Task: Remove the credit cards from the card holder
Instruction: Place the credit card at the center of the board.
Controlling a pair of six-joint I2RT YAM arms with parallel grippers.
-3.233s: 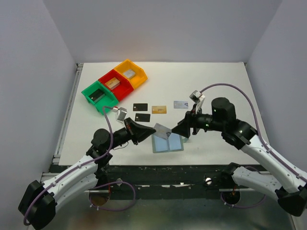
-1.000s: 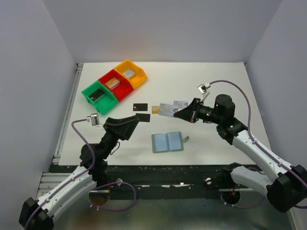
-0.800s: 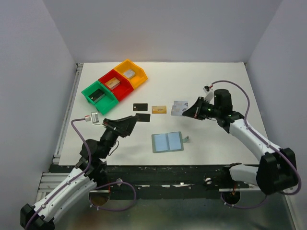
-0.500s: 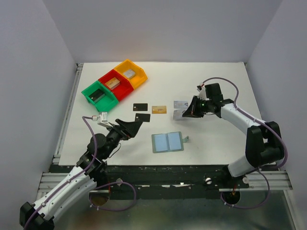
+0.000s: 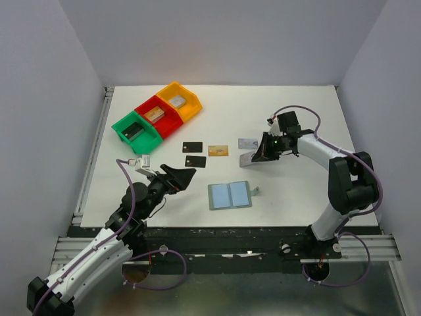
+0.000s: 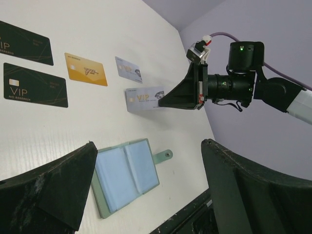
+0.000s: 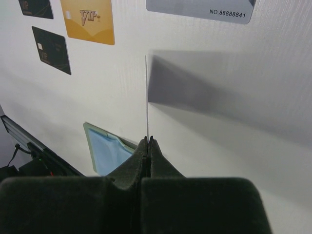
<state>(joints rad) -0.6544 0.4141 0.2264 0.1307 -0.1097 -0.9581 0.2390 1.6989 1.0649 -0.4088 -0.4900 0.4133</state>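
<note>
The card holder lies open and flat on the white table, its pale blue inside facing up. Two black credit cards, a gold one and a silvery one lie in a row behind it. My right gripper is shut on another silvery card, held low over the table just in front of the lying silvery card. My left gripper stands open and empty, left of the holder and above it.
Green, red and yellow bins holding stacks of cards stand in a diagonal row at the back left. The table's near edge runs just below the holder. Grey walls close in the back and sides.
My right gripper has taken the silvery card from my left gripper, carried it back and right to the row of cards. My left gripper has let go of the card and drawn back left.
</note>
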